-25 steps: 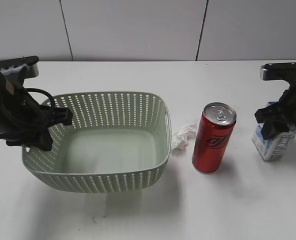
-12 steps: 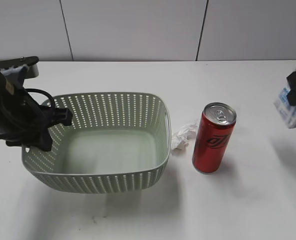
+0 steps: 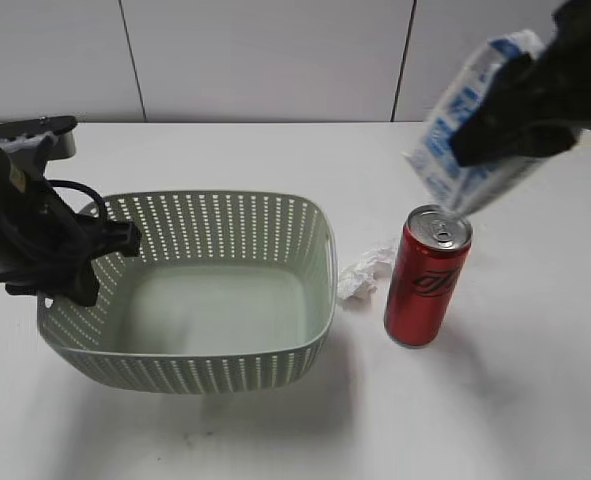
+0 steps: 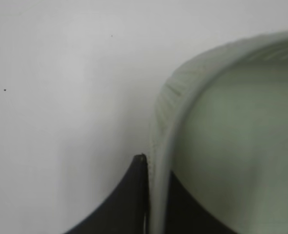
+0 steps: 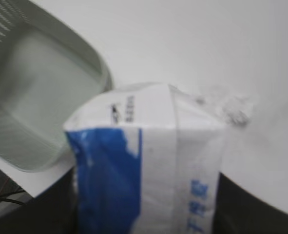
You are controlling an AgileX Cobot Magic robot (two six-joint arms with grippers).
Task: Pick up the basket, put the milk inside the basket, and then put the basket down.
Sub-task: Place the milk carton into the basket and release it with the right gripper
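Since a second earlier the milk [image 3: 475,130] had left the table at the far right and risen high, swinging inward until it hung tilted above the red can [image 3: 427,276]; the basket [image 3: 190,300] had shifted only slightly at its left end. The right gripper [image 3: 520,125] was clamped on the carton, whose blue-and-white face filled the right wrist view [image 5: 148,165] with the basket rim [image 5: 46,92] above and to the left. The left gripper [image 3: 70,270] pinched the basket's left wall, one dark finger [image 4: 129,200] outside the pale rim [image 4: 168,126] and another inside. Whether the basket had cleared the table could not be told for certain, though its left edge looked raised.

The step in hand seemed to be carrying the milk across to the basket. Doing it well probably meant keeping the carton high enough to pass over the can, which stood directly beneath it, then lowering only once it was inside the right wall. The crumpled tissue [image 3: 367,268] lay between can and basket, no obstacle. The left arm ought to hold the basket level and steady, since a thin plastic wall might flex when the carton landed.
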